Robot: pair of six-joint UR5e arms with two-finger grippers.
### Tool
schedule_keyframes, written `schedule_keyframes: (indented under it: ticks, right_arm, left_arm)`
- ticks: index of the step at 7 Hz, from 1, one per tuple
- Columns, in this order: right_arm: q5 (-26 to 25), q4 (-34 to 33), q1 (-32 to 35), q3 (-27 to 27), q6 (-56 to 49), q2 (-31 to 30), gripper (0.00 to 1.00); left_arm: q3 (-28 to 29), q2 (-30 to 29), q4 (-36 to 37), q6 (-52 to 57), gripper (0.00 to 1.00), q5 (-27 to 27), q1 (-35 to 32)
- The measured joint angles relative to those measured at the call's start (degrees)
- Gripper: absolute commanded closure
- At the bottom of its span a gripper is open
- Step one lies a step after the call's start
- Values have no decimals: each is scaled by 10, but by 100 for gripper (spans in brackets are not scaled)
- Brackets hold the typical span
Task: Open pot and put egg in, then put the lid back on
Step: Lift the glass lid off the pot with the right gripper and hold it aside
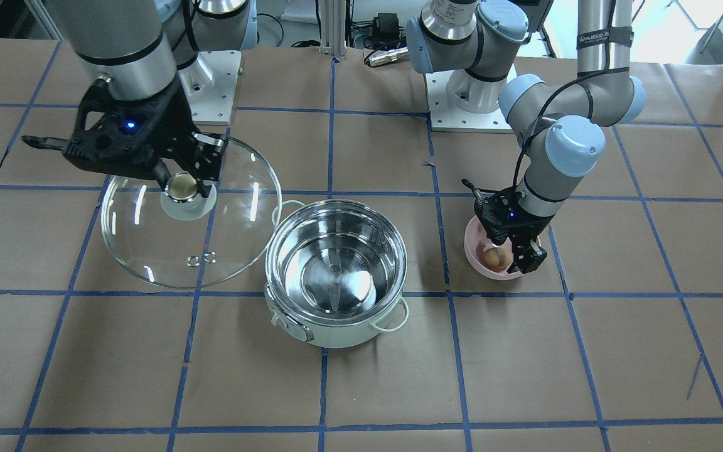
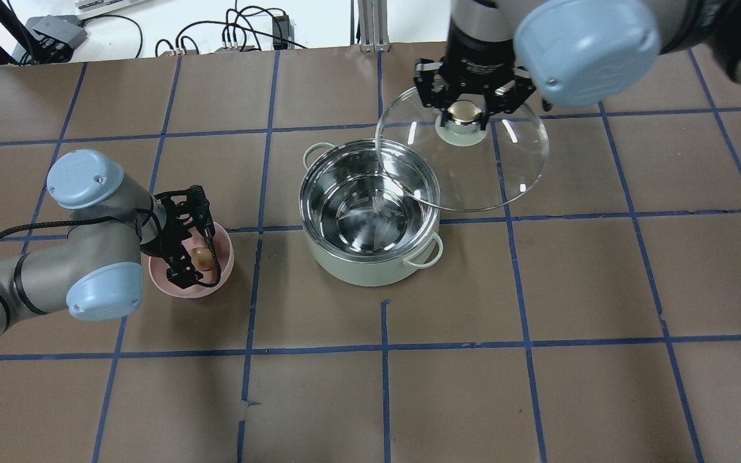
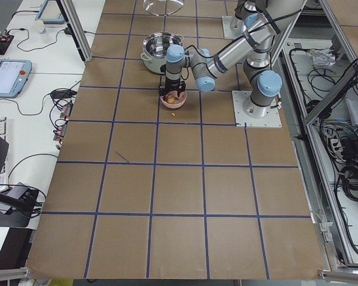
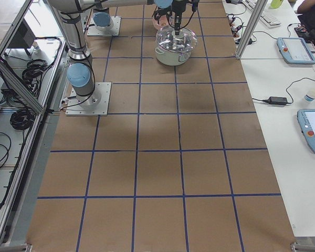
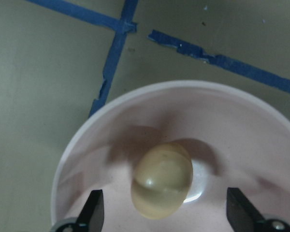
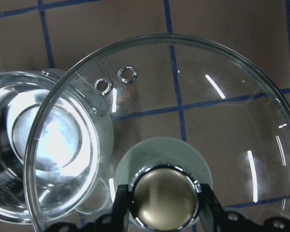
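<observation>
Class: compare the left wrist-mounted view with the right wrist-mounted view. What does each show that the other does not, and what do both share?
Only the left wrist view: the egg lying in the pink bowl, with the open left gripper straddling it. Only the right wrist view: the right gripper shut on the lid, and the open pot partly behind the glass. Both: the brown table with blue tape lines.

Black strap [image 1: 606, 36], upper right of front-facing view: white lettering, roughly "WANJEED". White label [image 1: 455, 9], top centre: print too small to read.
</observation>
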Motion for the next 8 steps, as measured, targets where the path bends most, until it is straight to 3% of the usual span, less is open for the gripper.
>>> schedule_keyframes:
  ticks: [2, 6, 7, 8]
  right_arm:
    - [4, 13, -32, 10, -49, -6, 92]
    - [5, 1, -37, 13, -70, -8, 91]
    - [5, 3, -37, 13, -72, -9, 91]
    - [5, 3, -37, 13, -73, -9, 91]
  left_arm:
    - [2, -9, 1, 15, 9, -2, 0]
    - [3, -20, 1, 1, 24, 1, 1]
    - [4, -24, 2, 1, 38, 2, 1]
    - [5, -29, 2, 3, 59, 2, 0]
